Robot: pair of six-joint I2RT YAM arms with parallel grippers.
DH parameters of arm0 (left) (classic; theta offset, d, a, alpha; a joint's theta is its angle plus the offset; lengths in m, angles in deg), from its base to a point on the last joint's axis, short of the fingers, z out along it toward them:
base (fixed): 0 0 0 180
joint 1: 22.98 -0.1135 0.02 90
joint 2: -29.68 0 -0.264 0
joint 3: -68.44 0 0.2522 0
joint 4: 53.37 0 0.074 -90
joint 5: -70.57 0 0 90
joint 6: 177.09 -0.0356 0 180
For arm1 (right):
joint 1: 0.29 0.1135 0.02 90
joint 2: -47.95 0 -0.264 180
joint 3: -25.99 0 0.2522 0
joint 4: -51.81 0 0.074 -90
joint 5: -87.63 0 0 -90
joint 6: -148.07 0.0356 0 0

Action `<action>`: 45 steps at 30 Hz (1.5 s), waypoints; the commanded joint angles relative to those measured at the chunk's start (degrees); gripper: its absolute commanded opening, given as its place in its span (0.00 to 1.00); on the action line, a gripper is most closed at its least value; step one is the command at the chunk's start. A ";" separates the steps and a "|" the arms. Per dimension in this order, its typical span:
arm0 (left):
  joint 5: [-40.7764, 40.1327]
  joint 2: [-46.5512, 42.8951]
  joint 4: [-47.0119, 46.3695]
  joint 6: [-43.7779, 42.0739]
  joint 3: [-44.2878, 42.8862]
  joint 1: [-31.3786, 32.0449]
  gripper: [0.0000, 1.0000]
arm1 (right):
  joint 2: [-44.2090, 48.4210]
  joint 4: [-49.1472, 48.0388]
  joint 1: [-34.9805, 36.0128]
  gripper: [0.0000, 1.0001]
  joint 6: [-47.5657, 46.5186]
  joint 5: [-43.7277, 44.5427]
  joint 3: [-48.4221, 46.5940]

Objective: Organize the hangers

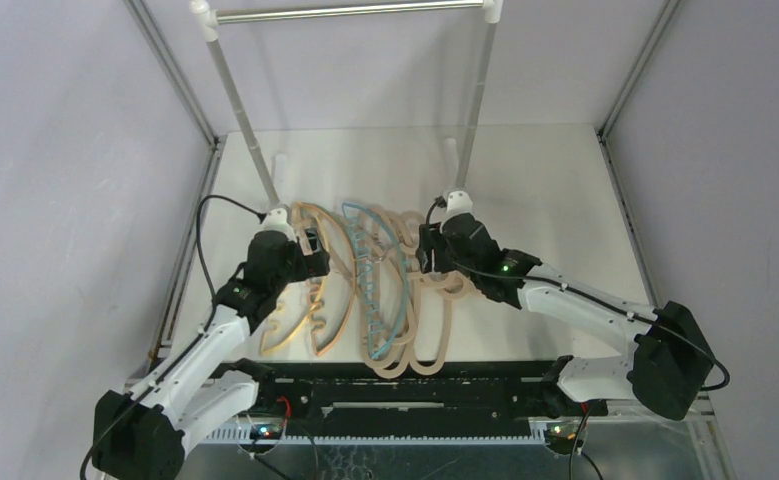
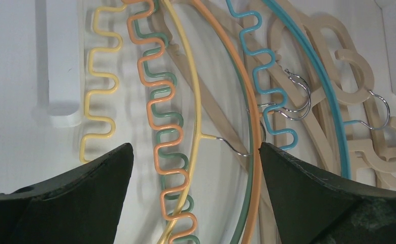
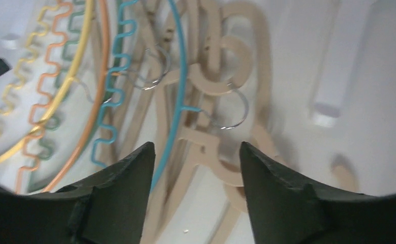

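The hangers lie in a loose overlapping pile [image 1: 445,320] on the white table between my two arms. Beige wood-look ones [image 2: 384,162] sit to the right, with a blue one [image 1: 402,270] across them. The left wrist view shows the yellow hanger [image 2: 198,96], orange hanger [image 2: 255,178], green hanger [image 2: 168,136] and blue hanger [image 2: 340,127]. My left gripper [image 2: 195,152] is open and empty, low over the yellow hanger's metal hook [image 2: 234,145]. My right gripper [image 3: 196,150] is open and empty, over a beige hanger [image 3: 206,147] beside the blue arc [image 3: 181,96].
A silver rail [image 1: 350,12] spans two slanted posts [image 1: 240,110] [image 1: 477,100] at the back, their white feet standing just behind the pile. A frame with upright bars and grey walls encloses the table. A black strip runs along the near edge [image 1: 405,385].
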 commanded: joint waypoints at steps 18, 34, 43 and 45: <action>-1.13 -5.03 -1.46 1.75 3.65 1.25 1.00 | -11.62 -5.23 10.72 0.52 16.63 -6.97 -0.02; -0.71 -4.38 -1.82 0.97 3.84 1.24 1.00 | -5.89 1.42 17.74 0.51 28.72 1.66 3.99; -0.04 -4.40 -2.26 0.79 4.01 1.29 0.99 | -10.54 0.65 17.91 0.51 31.36 1.53 3.45; 0.29 -4.60 -2.71 0.99 4.45 1.30 0.99 | -11.38 0.31 17.64 0.51 31.63 1.06 3.37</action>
